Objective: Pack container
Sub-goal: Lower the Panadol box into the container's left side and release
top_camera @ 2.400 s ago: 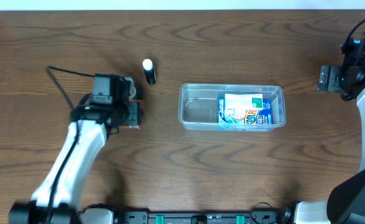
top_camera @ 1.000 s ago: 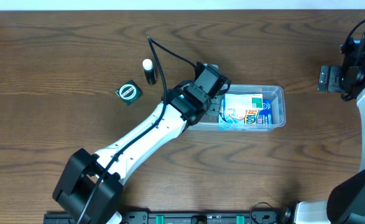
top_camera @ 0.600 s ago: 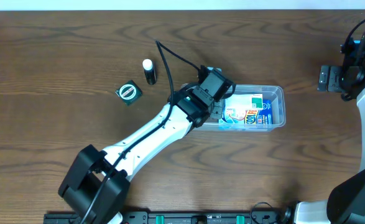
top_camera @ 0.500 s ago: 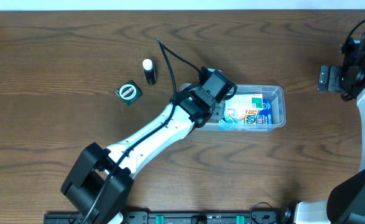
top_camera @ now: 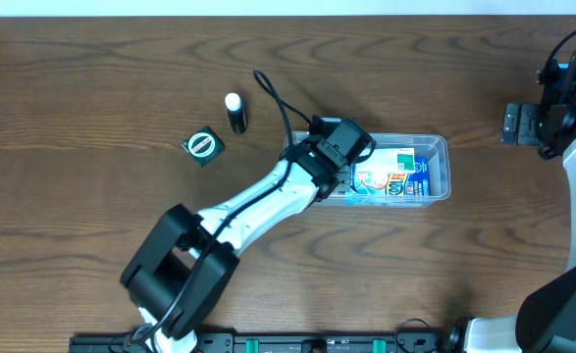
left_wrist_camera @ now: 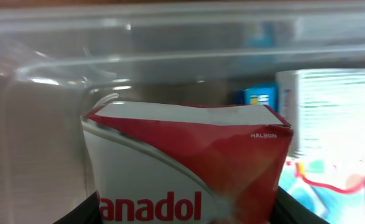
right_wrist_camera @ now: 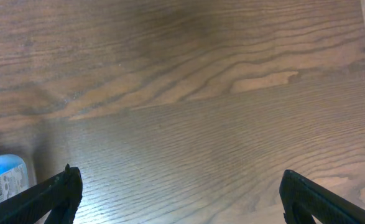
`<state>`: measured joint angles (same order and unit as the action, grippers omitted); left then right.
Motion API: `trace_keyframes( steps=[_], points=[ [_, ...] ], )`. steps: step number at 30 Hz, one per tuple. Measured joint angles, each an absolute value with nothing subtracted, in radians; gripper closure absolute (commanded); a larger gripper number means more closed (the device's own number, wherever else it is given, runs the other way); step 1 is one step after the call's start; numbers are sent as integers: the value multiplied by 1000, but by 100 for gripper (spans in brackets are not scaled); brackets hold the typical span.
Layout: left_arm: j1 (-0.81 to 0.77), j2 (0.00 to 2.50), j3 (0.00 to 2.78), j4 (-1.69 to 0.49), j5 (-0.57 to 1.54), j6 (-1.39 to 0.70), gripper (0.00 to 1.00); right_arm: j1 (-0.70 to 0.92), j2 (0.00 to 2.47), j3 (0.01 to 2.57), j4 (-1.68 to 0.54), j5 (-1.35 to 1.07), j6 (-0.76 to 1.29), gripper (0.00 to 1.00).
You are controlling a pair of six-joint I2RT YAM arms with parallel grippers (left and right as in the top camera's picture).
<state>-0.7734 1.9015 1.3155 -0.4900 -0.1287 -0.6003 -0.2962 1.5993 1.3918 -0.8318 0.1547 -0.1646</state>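
The clear plastic container point(top_camera: 441, 147) lies on the wooden table, right of centre. A blue printed box point(top_camera: 391, 176) and a white and green box fill its right half. My left gripper point(top_camera: 339, 169) reaches into the container's left half. In the left wrist view it is shut on a red and white Panadol box point(left_wrist_camera: 188, 165), held inside the container wall point(left_wrist_camera: 170, 56), with the blue box point(left_wrist_camera: 337, 124) to its right. My right gripper point(right_wrist_camera: 179, 193) is open and empty over bare table at the far right point(top_camera: 523, 123).
A small black cylinder with a white cap point(top_camera: 235, 111) and a small dark green square item point(top_camera: 202, 145) lie on the table left of the container. A blue package corner point(right_wrist_camera: 5, 177) shows in the right wrist view.
My left arm picked up the red box from the left of the table and carried it right, into the container's left half. The right arm has not moved.
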Motion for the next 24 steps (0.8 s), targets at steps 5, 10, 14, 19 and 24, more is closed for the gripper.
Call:
trace_keyframes(
  steps=[5, 10, 14, 19, 24],
  points=[
    [-773, 1946, 1316, -468, -131, -614, 50, -296, 1599, 1392, -832, 155, -165, 1],
    [-773, 1951, 1316, -443, -131, -628, 50, -296, 1599, 1392, -832, 155, -165, 1],
    [-773, 1951, 1316, -431, -132, -632, 32, -296, 1599, 1392, -832, 155, -165, 1],
    [-773, 1951, 1316, -429, -132, -633, 32, -296, 1599, 1392, -832, 155, -164, 1],
    [-773, 1951, 1316, -429, -132, -633, 32, -296, 1599, 1392, -832, 155, -165, 1]
  ],
)
